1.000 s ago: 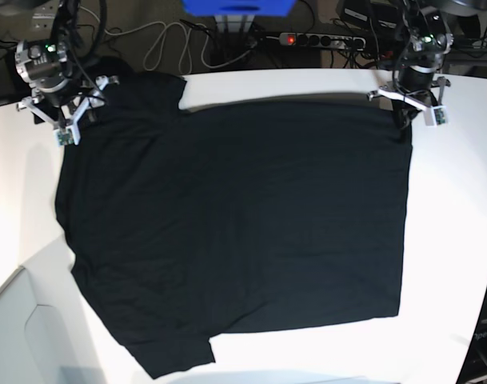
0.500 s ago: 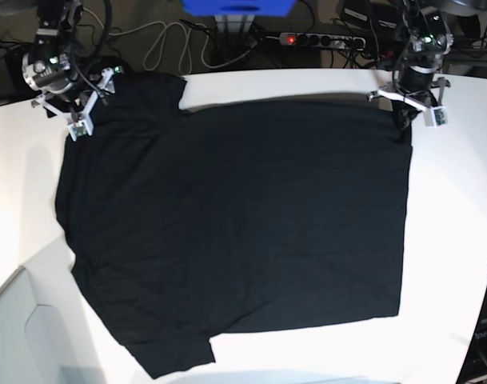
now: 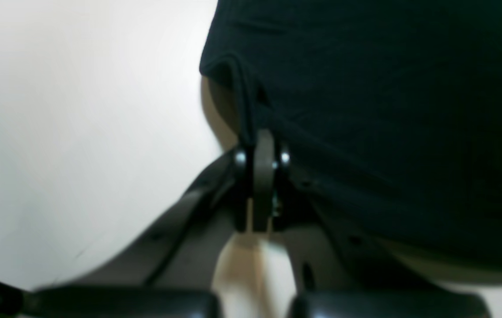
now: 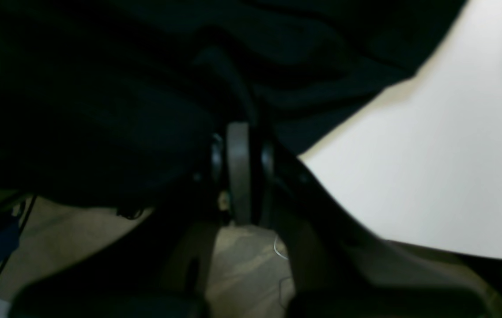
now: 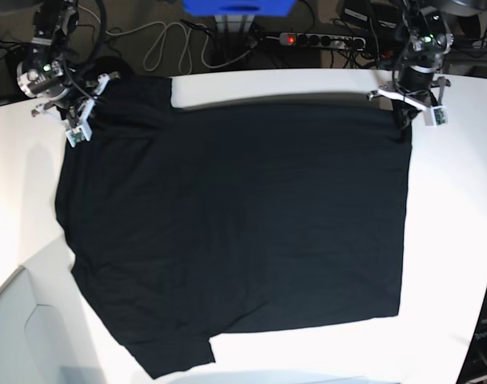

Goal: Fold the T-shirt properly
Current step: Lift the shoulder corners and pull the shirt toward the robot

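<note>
T-shirt (image 5: 235, 232) cloth is clamped by both end effectors. Left end effector (image 3: 257, 143): jaws closed together on a raised fold of the black hem at the garment's corner, cloth pulled up off the white surface (image 3: 78, 132) at that point. Right end effector (image 4: 239, 132): jaws likewise closed, pinching a ridge of dark fabric; detail in the right wrist view is poor owing to shadow.

In the base view, the left end effector (image 5: 409, 102) stands at the far right corner of the garment, and the right end effector (image 5: 77, 120) at the far left corner, over the sleeve area. The T-shirt lies spread flat, plain black side up, covering most of the surface (image 5: 451, 240), its near left sleeve close to the front edge.

Compared with a second ago, the right end effector has come down toward the surface and the far left sleeve edge has drawn inward, exposing more white beside it. The left end effector is unchanged in position.
</note>
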`<state>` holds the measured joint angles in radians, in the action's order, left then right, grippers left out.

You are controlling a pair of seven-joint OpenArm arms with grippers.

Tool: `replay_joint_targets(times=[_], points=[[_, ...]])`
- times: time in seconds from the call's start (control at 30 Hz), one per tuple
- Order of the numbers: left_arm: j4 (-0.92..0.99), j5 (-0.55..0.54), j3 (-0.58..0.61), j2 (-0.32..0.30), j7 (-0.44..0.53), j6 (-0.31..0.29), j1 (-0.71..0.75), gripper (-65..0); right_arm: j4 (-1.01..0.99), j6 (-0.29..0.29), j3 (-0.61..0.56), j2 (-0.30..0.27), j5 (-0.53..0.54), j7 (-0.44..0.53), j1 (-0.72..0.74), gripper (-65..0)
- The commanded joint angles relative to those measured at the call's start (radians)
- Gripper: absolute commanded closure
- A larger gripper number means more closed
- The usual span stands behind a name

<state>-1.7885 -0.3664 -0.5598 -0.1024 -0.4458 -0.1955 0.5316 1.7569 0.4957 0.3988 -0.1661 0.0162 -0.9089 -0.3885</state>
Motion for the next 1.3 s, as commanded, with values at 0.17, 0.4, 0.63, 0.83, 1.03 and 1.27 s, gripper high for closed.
replay_joint_targets(times=[0.17, 0.4, 0.63, 0.83, 1.03, 1.27], points=[[-0.021, -0.004, -0.007, -0.009, 0.026, 0.001, 0.012, 0.0, 0.091, 0.021, 0.035, -0.002, -0.017, -0.049, -0.037, -0.4], [-0.027, -0.01, -0.007, 0.008, 0.026, 0.001, 0.049, 0.0, 0.275, 0.021, 0.076, -0.002, -0.012, -0.049, -0.116, -0.4], [-0.044, -0.01, -0.009, 0.063, 0.026, 0.001, 0.138, 0.0, 0.298, 0.022, 0.075, -0.002, -0.012, -0.048, -0.149, -0.4], [-0.061, -0.01, -0.009, 0.088, 0.028, 0.001, 0.181, 0.0, 0.315, 0.022, 0.075, -0.003, -0.012, -0.04, -0.163, -0.4], [-0.061, -0.01, -0.01, 0.083, 0.029, 0.001, 0.172, 0.0, 0.344, 0.022, 0.075, -0.003, -0.014, -0.043, -0.131, -0.4], [-0.115, -0.003, -0.065, 0.085, 0.026, 0.001, 0.091, 0.0, 0.334, 0.022, 0.065, -0.003, -0.017, -0.049, -0.05, -0.4]])
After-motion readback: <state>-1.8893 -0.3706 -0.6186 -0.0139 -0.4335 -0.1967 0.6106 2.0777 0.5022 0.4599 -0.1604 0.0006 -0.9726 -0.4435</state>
